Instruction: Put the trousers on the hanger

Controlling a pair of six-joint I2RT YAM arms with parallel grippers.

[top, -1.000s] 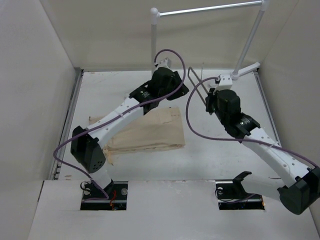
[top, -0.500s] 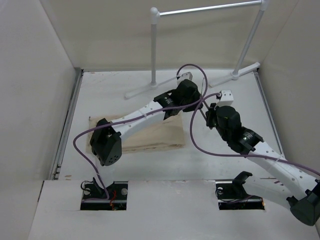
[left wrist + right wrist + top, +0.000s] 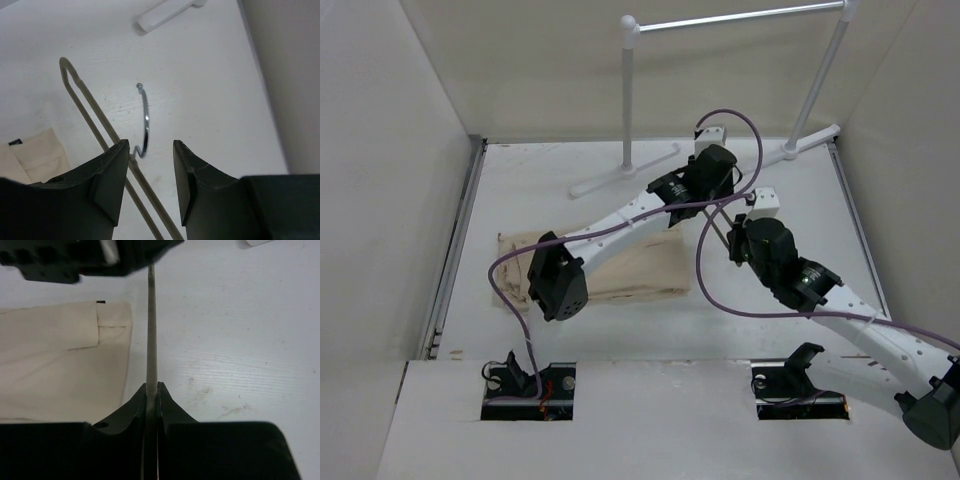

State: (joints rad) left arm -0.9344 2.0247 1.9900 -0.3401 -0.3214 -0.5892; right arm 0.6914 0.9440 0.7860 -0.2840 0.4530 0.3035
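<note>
Hanger [image 3: 151, 340] sits pinched in the right gripper [image 3: 151, 386], left gripper [image 3: 150, 148] spread above its hook [image 3: 146, 120].

bright even light, soft shadows, blurred foregrounds.

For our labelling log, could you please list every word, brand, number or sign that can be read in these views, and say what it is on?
No text can be read in any view.
The small dark tag at the edge of the trousers is too small to show any lettering.
The hanger and the white rail show no marks.
</note>
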